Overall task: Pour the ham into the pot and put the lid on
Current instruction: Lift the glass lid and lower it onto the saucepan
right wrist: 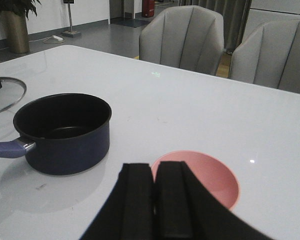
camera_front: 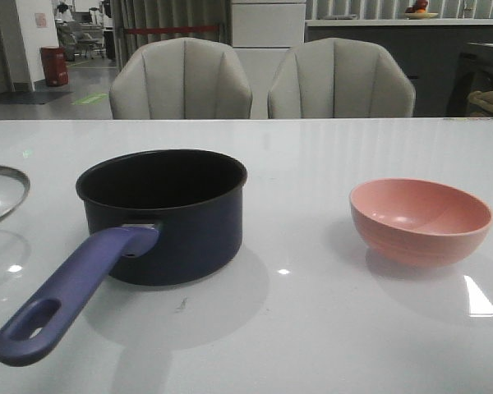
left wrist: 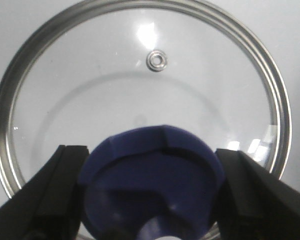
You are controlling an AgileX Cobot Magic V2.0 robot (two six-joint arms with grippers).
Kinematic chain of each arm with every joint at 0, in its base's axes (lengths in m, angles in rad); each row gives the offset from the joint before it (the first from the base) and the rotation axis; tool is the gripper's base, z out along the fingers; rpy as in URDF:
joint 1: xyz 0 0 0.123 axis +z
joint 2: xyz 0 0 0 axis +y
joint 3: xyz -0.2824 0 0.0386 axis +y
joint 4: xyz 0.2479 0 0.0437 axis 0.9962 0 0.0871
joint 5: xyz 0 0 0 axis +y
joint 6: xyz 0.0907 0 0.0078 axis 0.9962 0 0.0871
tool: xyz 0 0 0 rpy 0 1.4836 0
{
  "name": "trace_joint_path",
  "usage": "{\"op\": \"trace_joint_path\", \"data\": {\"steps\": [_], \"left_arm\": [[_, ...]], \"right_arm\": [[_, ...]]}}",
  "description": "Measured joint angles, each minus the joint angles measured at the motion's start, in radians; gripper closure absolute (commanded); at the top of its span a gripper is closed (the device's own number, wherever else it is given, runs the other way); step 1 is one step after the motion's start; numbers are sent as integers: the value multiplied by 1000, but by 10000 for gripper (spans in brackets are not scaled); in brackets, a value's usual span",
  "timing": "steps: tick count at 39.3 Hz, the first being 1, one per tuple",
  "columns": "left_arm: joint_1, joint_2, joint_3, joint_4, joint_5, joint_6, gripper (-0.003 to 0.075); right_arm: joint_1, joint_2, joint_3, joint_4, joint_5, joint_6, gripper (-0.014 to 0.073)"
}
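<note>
The dark navy pot (camera_front: 164, 213) stands left of the table's middle, its blue-purple handle (camera_front: 66, 291) pointing to the front left. What shows of its inside (right wrist: 60, 125) is black. No ham shows anywhere, and the pink bowl (camera_front: 419, 220) looks empty. The glass lid (left wrist: 140, 65) is at the far left (camera_front: 4, 193). My left gripper (left wrist: 151, 152) has a finger against each side of the lid's blue knob (left wrist: 152, 180). Whether the lid rests on the table I cannot tell. My right gripper (right wrist: 155, 167) is shut and empty, held back in front of the bowl.
Two grey chairs (camera_front: 181, 82) (camera_front: 341, 82) stand behind the table's far edge. The white glossy table (camera_front: 296, 156) stretches between the pot and the bowl. Only a bit of my left gripper shows in the front view, at the left edge.
</note>
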Motion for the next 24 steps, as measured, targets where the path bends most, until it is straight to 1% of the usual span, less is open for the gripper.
{"op": "trace_joint_path", "data": {"steps": [8, 15, 18, 24], "left_arm": [[-61, -40, -128, 3, 97, 22, 539], [-140, -41, -215, 3, 174, 42, 572], [-179, -41, -232, 3, 184, 44, 588], [-266, -41, -241, 10, 198, 44, 589]], "right_arm": [[0, 0, 0, 0, 0, 0, 447], [0, 0, 0, 0, 0, 0, 447], [0, 0, 0, 0, 0, 0, 447], [0, 0, 0, 0, 0, 0, 447]]}}
